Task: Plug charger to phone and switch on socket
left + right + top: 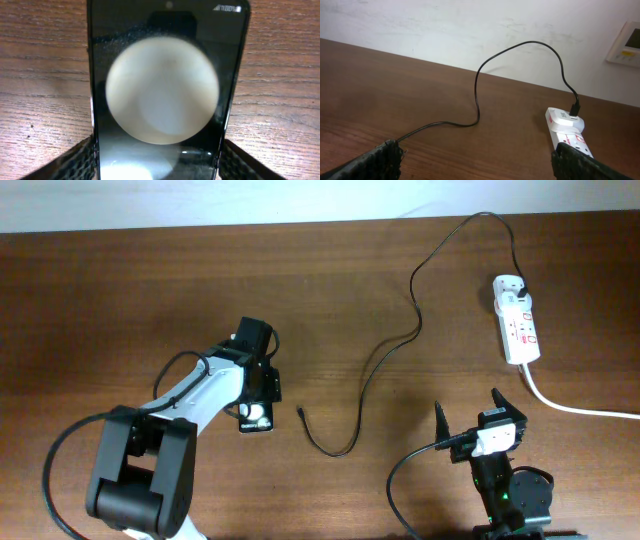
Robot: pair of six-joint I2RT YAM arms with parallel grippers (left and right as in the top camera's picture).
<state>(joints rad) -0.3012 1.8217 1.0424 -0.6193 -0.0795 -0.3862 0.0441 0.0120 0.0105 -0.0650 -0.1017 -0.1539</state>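
Pads (75,162) of the left jaws press both long edges of the phone (165,90), which lies left of centre on the bench (100,300). At the lower right, the right jaws stand wide apart, empty. Open wood separates them, crossed by the charger (385,360), its loose tip (302,413) just right of the phone. The socket (518,330) sits at the upper right.

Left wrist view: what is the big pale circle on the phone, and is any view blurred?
Left wrist view: it is most likely a round image shown on the lit screen of the phone, soft-edged. Right wrist view: charger and socket sharp; the near fingers at the bottom corners blurred. Overhead view: even light, two small pale discs on the phone.
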